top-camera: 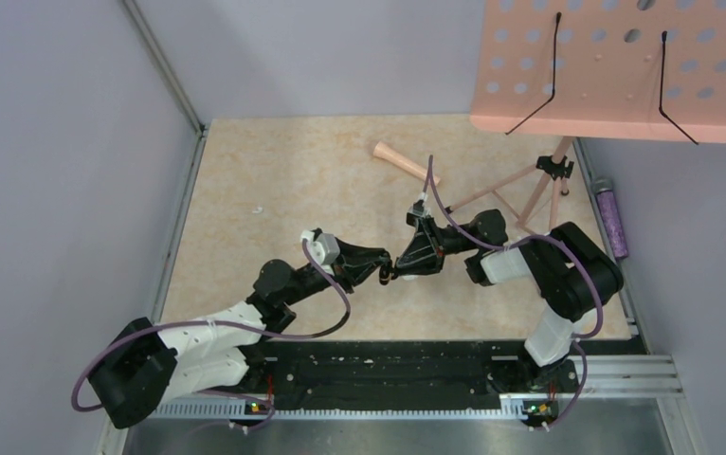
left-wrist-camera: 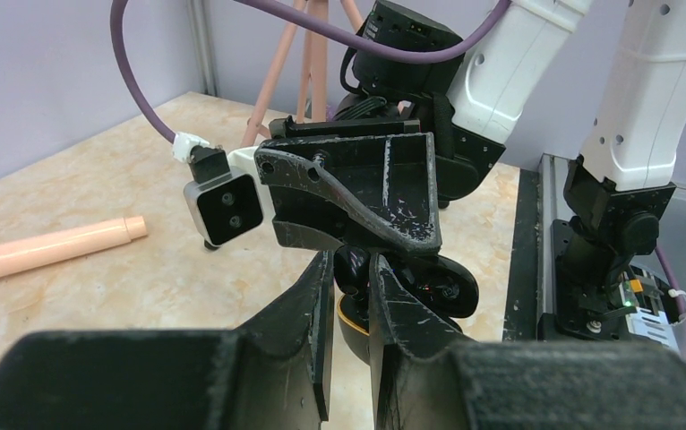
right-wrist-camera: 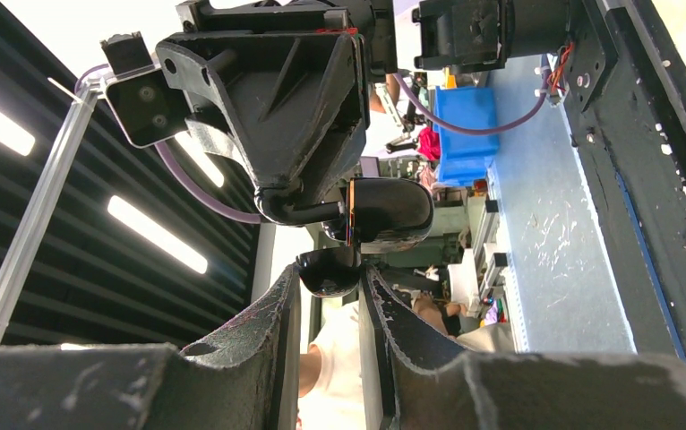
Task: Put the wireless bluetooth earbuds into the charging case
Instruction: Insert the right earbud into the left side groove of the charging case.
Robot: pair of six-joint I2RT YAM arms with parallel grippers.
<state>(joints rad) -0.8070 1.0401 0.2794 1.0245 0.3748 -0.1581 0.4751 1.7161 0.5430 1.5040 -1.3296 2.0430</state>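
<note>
**Item:** glossy black rounded charging case (right-wrist-camera: 391,211) with an orange seam, held above the beige marbled table (top-camera: 245,171) in the right hand (right-wrist-camera: 330,278), pinched narrow on it.

**Earbuds:** we hold a black one in the left hand, at the open case.

**Hazards:** pushing the earbud in could twist the slick case loose, and neither hand is free.

**Room:** open table to the left. The legs of the pink perforated music stand (top-camera: 615,71) are near the right arm.
</note>
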